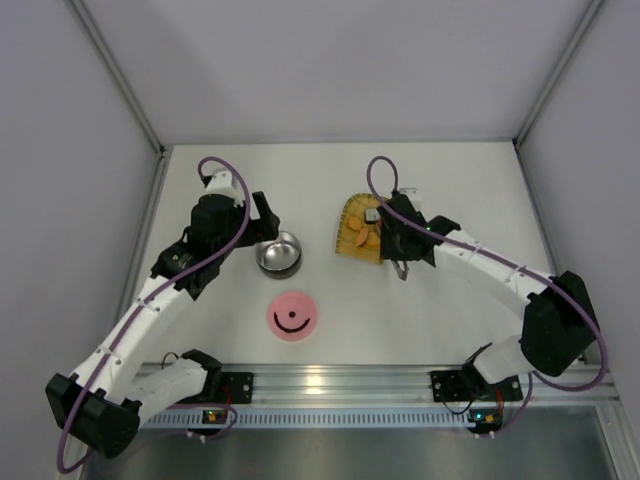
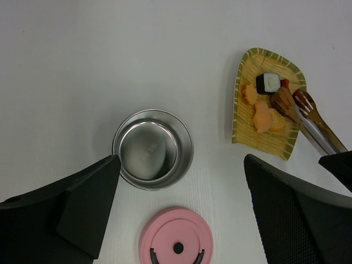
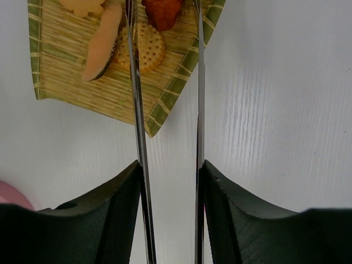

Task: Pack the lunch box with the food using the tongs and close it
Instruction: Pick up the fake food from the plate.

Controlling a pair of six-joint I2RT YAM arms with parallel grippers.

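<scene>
The lunch box (image 1: 279,254), a small steel bowl (image 2: 154,148), stands empty on the table, and its pink lid (image 1: 293,316) (image 2: 176,236) lies apart just in front of it. My left gripper (image 1: 262,225) (image 2: 181,159) hangs open beside the bowl and holds nothing. The food (image 1: 362,236) lies on a yellow woven tray (image 2: 264,140): orange pieces (image 2: 263,113), a dark-and-white roll (image 2: 270,82) and a dark red piece (image 3: 163,12). My right gripper (image 1: 400,240) (image 3: 170,170) is shut on the tongs (image 3: 135,110) (image 2: 313,129). The tongs' arms straddle the dark red piece.
Grey walls enclose the white table on three sides. A round cracker (image 3: 146,47) lies partly under the tongs' left arm, and an orange wedge (image 3: 102,44) just left of it. The tray's near corner (image 3: 151,129) sits under that arm.
</scene>
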